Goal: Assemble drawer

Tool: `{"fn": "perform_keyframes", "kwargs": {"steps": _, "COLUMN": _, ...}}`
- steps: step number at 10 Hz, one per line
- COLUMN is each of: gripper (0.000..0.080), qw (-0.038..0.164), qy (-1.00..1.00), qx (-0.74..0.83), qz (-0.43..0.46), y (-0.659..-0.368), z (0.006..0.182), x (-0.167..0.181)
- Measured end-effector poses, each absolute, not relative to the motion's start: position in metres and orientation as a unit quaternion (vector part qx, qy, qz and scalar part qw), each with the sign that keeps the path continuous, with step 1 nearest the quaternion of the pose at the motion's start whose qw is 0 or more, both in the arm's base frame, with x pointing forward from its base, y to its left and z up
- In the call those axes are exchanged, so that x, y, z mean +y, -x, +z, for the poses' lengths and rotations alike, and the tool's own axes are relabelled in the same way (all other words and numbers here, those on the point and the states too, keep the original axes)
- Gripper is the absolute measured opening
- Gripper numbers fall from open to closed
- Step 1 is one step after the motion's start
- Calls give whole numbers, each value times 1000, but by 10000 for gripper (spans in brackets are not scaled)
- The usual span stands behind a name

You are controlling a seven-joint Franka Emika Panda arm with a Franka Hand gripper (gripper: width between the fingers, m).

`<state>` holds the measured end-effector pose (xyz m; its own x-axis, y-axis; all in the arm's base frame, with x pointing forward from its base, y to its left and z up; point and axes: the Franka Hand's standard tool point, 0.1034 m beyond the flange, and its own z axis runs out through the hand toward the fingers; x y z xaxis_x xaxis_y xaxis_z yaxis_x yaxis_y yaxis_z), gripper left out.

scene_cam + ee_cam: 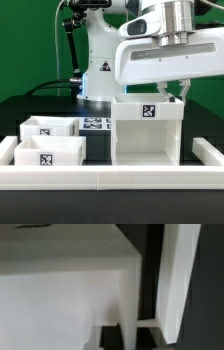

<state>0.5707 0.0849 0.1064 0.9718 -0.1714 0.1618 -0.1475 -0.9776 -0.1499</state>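
Observation:
The drawer's tall open-fronted box housing (148,135) stands at the exterior view's right, its tag facing the camera. Two small white trays lie to its left, one further back (50,128) and one nearer (48,152). My gripper (172,95) is down over the housing's top right rear edge. In the wrist view the housing (60,297) fills the left and middle of the picture. A thin white wall of it runs between my dark finger pads (110,339), and my gripper (129,333) is closed against both of its sides.
The marker board (97,124) lies flat behind the trays, in front of the robot base (100,60). A low white border wall (110,176) runs along the front and turns up at both sides. Black cables hang at the back left.

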Motion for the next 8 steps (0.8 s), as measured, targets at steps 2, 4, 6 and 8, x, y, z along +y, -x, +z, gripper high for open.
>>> {"fn": "perform_keyframes", "kwargs": {"steps": 2, "gripper": 41, "qw": 77, "qy": 981, "qx": 158, "qz": -84, "y": -571, "z": 105, "x": 91}}
{"fn": "perform_keyframes", "kwargs": {"steps": 4, "gripper": 44, "qw": 83, "qy": 970, "qx": 212, "qz": -82, "y": -574, "z": 106, "x": 94}}
{"fn": "perform_keyframes", "kwargs": {"steps": 6, "gripper": 45, "qw": 92, "qy": 954, "qx": 271, "qz": -86, "y": -578, "z": 107, "x": 92}}
{"fn": "perform_keyframes", "kwargs": {"steps": 8, "gripper": 46, "qw": 101, "qy": 940, "qx": 312, "qz": -90, "y": -582, "z": 111, "x": 91}}
